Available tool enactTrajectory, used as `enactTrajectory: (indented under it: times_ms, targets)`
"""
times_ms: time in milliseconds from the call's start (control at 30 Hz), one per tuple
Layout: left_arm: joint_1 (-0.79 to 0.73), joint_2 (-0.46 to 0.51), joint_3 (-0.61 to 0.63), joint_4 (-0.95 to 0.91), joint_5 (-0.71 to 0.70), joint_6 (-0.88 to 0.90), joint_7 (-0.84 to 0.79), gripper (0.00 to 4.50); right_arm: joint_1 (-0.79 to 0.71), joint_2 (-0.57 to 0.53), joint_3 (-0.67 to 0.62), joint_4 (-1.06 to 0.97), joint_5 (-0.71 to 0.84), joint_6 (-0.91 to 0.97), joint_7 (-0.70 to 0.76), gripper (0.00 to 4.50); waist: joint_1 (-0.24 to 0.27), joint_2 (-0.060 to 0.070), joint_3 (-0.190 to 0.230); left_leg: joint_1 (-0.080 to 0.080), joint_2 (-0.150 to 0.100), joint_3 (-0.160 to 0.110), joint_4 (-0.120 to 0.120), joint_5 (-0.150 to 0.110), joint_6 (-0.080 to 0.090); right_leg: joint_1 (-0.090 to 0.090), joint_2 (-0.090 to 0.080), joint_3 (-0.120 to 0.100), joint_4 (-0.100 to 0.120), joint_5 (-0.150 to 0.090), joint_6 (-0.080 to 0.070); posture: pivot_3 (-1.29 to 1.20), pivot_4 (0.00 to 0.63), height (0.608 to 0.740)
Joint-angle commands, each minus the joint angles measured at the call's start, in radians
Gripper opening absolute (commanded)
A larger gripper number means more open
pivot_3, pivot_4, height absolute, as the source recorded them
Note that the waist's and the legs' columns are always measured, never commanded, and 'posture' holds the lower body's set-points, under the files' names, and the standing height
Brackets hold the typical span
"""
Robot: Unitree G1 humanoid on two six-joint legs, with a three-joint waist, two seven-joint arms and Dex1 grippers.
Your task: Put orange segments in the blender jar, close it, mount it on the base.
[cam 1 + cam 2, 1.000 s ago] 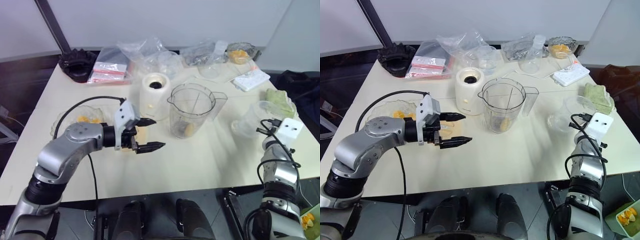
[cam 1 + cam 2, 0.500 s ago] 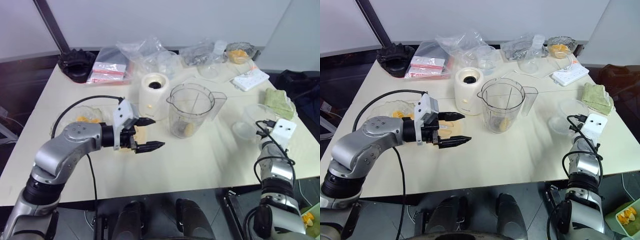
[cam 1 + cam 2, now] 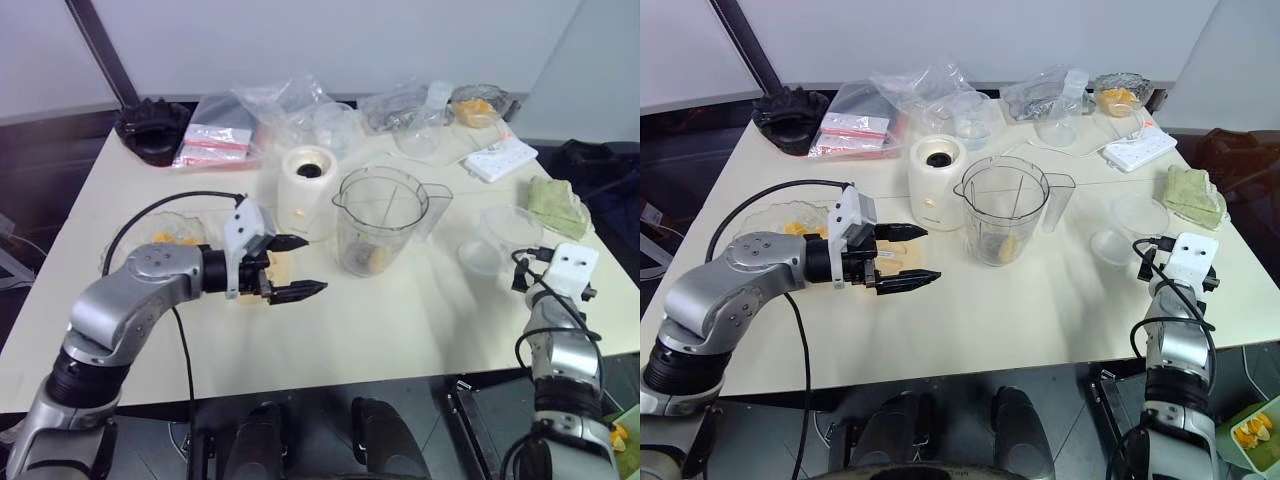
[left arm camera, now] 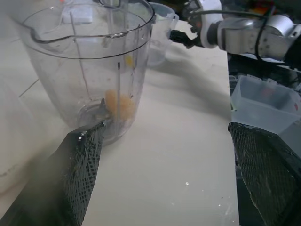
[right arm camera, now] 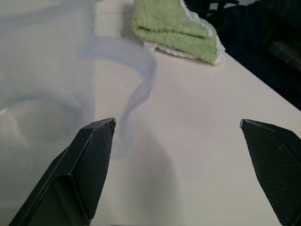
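The blender jar [image 3: 382, 215] stands upright and lidless mid-table, with orange segments [image 4: 120, 104] at its bottom by the blades. More orange segments [image 3: 175, 238] lie on a crinkled clear dish at the left. Just behind and left of the jar stands the cream base [image 3: 310, 188]. My left gripper [image 3: 316, 264] hovers open and empty left of the jar, pointing at it. Near the table's right edge my right gripper [image 5: 176, 123] is open and empty, just short of a clear cup [image 3: 1125, 228] standing upright.
A flat peach lid [image 3: 895, 258] lies under my left gripper. A green cloth [image 3: 558, 205] and a white power strip [image 3: 502, 158] sit at the right. Plastic bags, a clear cup [image 3: 973, 115], a dark-rimmed dish [image 3: 478, 105] and a black object [image 3: 155, 125] line the back.
My right gripper has opened. The left arm has not moved.
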Motion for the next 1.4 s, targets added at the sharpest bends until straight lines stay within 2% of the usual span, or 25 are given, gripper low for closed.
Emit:
enactTrajectory:
  times_ms: [33, 267, 400, 500, 633, 800, 1067, 1233, 1400]
  targets:
    - [-0.021, -0.003, 0.011, 0.002, 0.01, -0.029, -0.007, 4.37, 0.041, 0.003, -0.003, -0.135, -0.007, 0.023, 0.007, 4.4, 0.001, 0.0, 0.0, 0.0, 0.0, 0.0, 0.0, 0.0, 0.0, 0.0, 0.0, 0.0, 0.0, 0.0, 0.0, 0.0, 0.15, 0.74]
    - [-0.057, -0.008, -0.012, 0.083, 0.086, -0.067, 0.006, 4.37, 0.222, 0.041, -0.014, -0.503, 0.027, 0.152, 0.054, 4.4, 0.008, 0.0, 0.0, -0.001, 0.0, -0.001, 0.0, 0.0, 0.0, 0.0, 0.0, 0.0, -0.001, 0.0, 0.0, 0.0, 0.15, 0.74]
    - [-0.129, 0.051, -0.082, 0.207, 0.224, -0.141, -0.035, 4.37, 0.418, 0.043, -0.023, -0.83, 0.137, 0.275, 0.174, 4.4, 0.022, 0.0, 0.0, -0.001, 0.0, -0.001, -0.001, 0.0, 0.0, -0.001, 0.0, -0.001, -0.001, 0.0, 0.0, 0.0, 0.15, 0.74]
    - [-0.214, 0.079, -0.155, 0.312, 0.327, -0.189, -0.077, 4.37, 0.527, 0.002, -0.081, -0.97, 0.24, 0.349, 0.283, 4.4, 0.026, 0.0, 0.0, -0.001, 0.001, -0.001, -0.002, 0.0, -0.001, -0.002, 0.0, -0.001, -0.003, -0.002, 0.003, 0.0, 0.15, 0.74]
    - [-0.298, 0.103, -0.251, 0.444, 0.468, -0.297, -0.146, 4.37, 0.624, -0.085, -0.166, -1.052, 0.366, 0.429, 0.434, 4.4, 0.029, 0.0, 0.0, -0.003, 0.002, 0.0, -0.002, -0.002, -0.004, -0.001, -0.002, -0.001, -0.007, -0.002, 0.003, 0.0, 0.15, 0.74]
    - [-0.424, 0.089, -0.335, 0.695, 0.591, -0.45, -0.267, 4.37, 0.734, -0.177, -0.258, -1.144, 0.589, 0.506, 0.628, 4.4, 0.034, -0.001, 0.001, -0.003, 0.001, 0.002, -0.007, -0.002, -0.002, -0.004, -0.007, -0.001, -0.008, 0.0, 0.0, 0.0, 0.15, 0.74]
    - [-0.574, 0.016, -0.417, 1.121, 0.758, -0.808, -0.417, 4.37, 0.691, -0.186, -0.17, -1.236, 0.771, 0.558, 0.581, 4.4, 0.034, -0.004, 0.002, -0.004, -0.001, 0.002, -0.011, -0.001, 0.0, -0.006, -0.004, -0.003, -0.009, -0.001, 0.001, 0.0, 0.15, 0.74]
    - [-0.645, -0.039, -0.427, 1.342, 0.816, -0.96, -0.517, 4.37, 0.65, -0.185, -0.094, -1.232, 0.767, 0.554, 0.524, 4.4, 0.035, -0.011, 0.006, -0.006, 0.0, 0.003, -0.009, -0.001, 0.0, -0.007, -0.005, -0.003, -0.009, -0.001, 0.001, 0.0, 0.15, 0.74]
    - [-0.678, -0.119, -0.434, 1.503, 0.883, -1.028, -0.474, 4.37, 0.64, -0.179, -0.061, -1.238, 0.771, 0.545, 0.485, 4.4, 0.052, -0.011, 0.006, -0.012, -0.001, 0.004, -0.006, -0.001, 0.001, -0.009, -0.006, -0.003, -0.008, -0.001, 0.001, 0.0, 0.15, 0.74]
